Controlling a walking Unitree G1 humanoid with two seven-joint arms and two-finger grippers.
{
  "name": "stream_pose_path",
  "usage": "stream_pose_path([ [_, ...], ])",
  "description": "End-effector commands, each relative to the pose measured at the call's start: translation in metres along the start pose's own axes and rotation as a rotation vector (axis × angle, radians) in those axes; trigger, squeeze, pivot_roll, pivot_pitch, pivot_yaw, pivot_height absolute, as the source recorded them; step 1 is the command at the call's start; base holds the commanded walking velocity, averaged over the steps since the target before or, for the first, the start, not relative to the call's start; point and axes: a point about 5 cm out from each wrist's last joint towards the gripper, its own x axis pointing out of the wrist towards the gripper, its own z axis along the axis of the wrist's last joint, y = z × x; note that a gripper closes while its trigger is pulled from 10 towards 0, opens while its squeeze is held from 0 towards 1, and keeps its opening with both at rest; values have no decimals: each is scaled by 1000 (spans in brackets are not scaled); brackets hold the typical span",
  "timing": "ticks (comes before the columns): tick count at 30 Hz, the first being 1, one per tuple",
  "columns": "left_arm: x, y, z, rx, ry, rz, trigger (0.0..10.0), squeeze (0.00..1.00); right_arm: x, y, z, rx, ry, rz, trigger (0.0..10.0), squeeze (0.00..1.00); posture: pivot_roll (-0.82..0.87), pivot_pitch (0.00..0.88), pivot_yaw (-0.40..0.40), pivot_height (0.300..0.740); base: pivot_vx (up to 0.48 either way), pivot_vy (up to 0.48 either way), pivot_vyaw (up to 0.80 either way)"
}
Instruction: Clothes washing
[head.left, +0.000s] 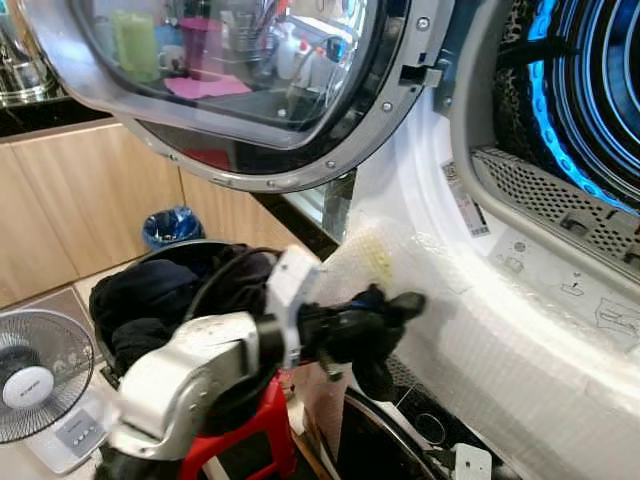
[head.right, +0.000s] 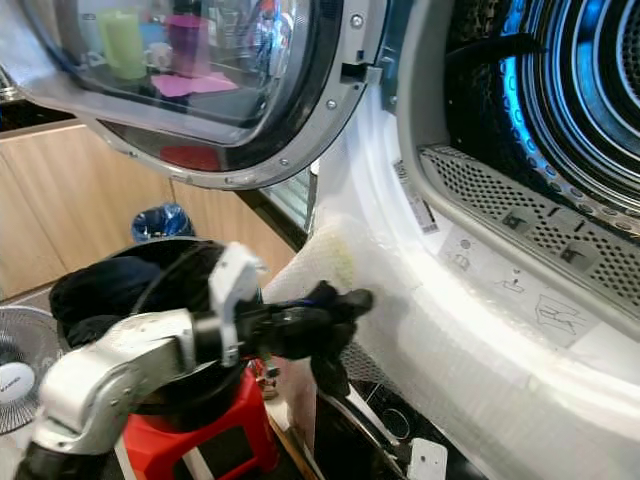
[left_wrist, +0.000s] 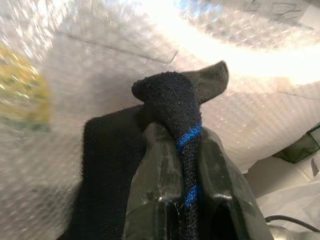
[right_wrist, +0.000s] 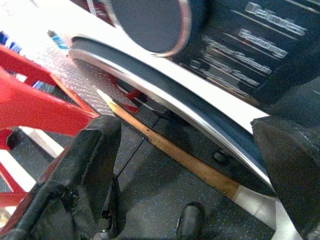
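Observation:
My left gripper (head.left: 398, 308) is shut on a dark sock with blue stripes (left_wrist: 172, 100). It holds the sock against the bubble-wrapped white front of the upper machine (head.left: 470, 330), below the drum opening. The sock's loose end (head.left: 374, 378) hangs down under the fingers. The drum (head.left: 585, 90) glows blue at the upper right, above a perforated grey lip (head.left: 550, 200). Behind my left arm a black basket of dark clothes (head.left: 150, 295) rests on a red stool (head.left: 250, 440). My right gripper (right_wrist: 192, 160) hangs low and open, with nothing between its fingers (right_wrist: 95, 150).
The open round door (head.left: 250, 90) hangs over the basket. A white fan (head.left: 35, 375) stands at the lower left and a bin with a blue liner (head.left: 172, 225) by the wooden cabinets. Under my right gripper are a lower machine's chrome door rim (right_wrist: 165, 95) and a wooden stick (right_wrist: 170, 150).

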Motion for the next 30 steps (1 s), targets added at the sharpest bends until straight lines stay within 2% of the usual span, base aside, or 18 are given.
stream_pose_path([
  [1,1,3,-5,4,21,17,0,0,-4,-16,-5,22,1,-52,10000,0,489,74,-94,740,0,0,0],
  [4,-2,5,-17,-13,77,23,0,0,-7,-23,-8,19,6,-68,10000,0,475,86,-101,740,0,0,0],
  [8,-12,7,-54,-14,290,21,0,0,-9,-32,-8,16,-4,-81,10000,0,463,92,-103,740,0,0,0],
  [11,-14,9,-66,-40,318,33,0,0,-9,-35,-5,21,-20,-90,10000,0,453,95,-104,740,0,0,0],
  [16,-11,9,-71,-41,329,34,0,0,-8,-39,4,32,-56,-68,10000,0,445,96,-101,740,0,0,0],
  [17,-8,8,-71,-48,321,18,0,0,-8,-41,11,41,-79,-19,10000,1000,443,98,-98,740,0,0,0],
  [20,-7,4,-71,-52,317,-10,0,0,-8,-43,16,46,-97,46,10000,1000,438,98,-95,740,0,0,0],
  [21,-6,3,-73,-52,325,-23,0,0,-10,-46,18,8,-75,148,10000,1000,435,99,-91,740,0,0,0],
  [22,-6,3,-73,-52,325,-23,0,0,-10,-46,18,8,-75,148,10000,1000,435,99,-91,740,0,0,0],
  [23,-6,2,-75,-49,335,-32,0,0,-12,-48,17,-39,-48,209,10000,1000,431,102,-90,740,0,0,0],
  [28,-6,1,-79,-50,342,-47,0,0,-17,-55,17,-114,-4,325,10000,1000,428,110,-91,740,0,0,0],
  [30,-6,2,-82,-54,348,-49,0,0,-20,-57,19,-144,20,428,10000,1000,421,115,-88,740,0,0,0],
])
